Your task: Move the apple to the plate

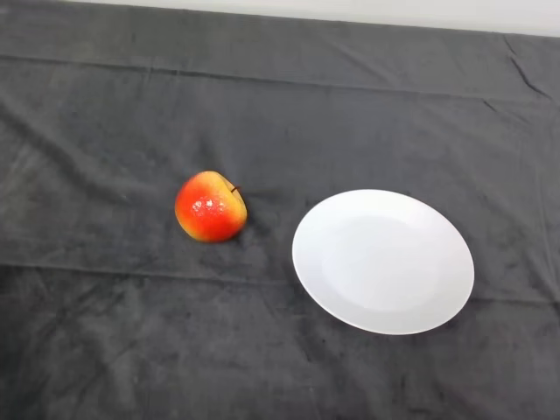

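Two things lie on my table (105, 350), which is draped in dark cloth: the apple (210, 206) on the left with its stem tipped toward the plate (383, 261), and the white plate near its right, apart from it.

Round glossy apple (210, 206): red-orange skin fading to yellow near the dark stem and along the lower edge, small white shine spots on top. Round ceramic plate (383, 261): plain white, no pattern. Dark charcoal-grey velvety cloth (280, 105): uniform, faint lighter streaks at creases.
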`<state>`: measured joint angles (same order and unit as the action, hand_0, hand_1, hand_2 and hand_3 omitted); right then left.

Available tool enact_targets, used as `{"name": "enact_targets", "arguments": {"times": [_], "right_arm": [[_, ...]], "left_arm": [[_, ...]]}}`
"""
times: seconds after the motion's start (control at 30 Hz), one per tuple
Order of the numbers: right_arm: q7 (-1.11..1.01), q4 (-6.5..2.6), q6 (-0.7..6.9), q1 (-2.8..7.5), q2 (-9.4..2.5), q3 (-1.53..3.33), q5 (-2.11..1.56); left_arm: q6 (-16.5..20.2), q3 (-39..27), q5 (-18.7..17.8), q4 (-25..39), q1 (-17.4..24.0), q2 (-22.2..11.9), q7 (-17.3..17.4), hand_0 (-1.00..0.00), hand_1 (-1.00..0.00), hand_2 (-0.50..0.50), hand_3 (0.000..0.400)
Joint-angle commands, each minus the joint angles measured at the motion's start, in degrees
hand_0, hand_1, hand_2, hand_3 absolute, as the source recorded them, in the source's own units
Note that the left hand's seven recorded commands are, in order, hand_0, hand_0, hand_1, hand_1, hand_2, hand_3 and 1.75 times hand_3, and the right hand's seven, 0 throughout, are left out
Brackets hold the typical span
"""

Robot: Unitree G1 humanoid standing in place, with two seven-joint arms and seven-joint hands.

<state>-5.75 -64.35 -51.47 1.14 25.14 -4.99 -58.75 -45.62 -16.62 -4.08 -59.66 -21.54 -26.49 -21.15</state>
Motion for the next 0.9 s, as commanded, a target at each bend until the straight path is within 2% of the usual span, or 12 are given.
{"name": "enact_targets", "arguments": {"times": [0.03, 0.3, 0.47, 0.9], "right_arm": [[0.76, -4.66, 6.28, 5.32, -9.69, 4.02, -0.61], [1.07, -4.28, 6.29, 5.51, -9.63, 4.47, -0.85], [1.26, -4.02, 6.33, 5.63, -9.60, 4.66, -0.90], [1.71, -3.41, 6.46, 5.93, -9.54, 4.93, -0.84]], "left_arm": [[1.0, 1.7, 1.6, 4.2, 0.9, 0.9, -0.4, 0.00, 0.00, 0.00, 0.000], [6.0, 5.4, 6.5, 14.8, 4.1, 2.1, -2.7, 0.00, 0.00, 0.00, 0.000], [9.8, 7.3, 8.4, 20.8, 5.8, 2.3, -2.6, 0.00, 0.00, 0.00, 0.000], [17.4, 10.8, 11.2, 27.6, 6.6, 2.3, -0.9, 0.00, 0.00, 0.00, 0.000]]}}
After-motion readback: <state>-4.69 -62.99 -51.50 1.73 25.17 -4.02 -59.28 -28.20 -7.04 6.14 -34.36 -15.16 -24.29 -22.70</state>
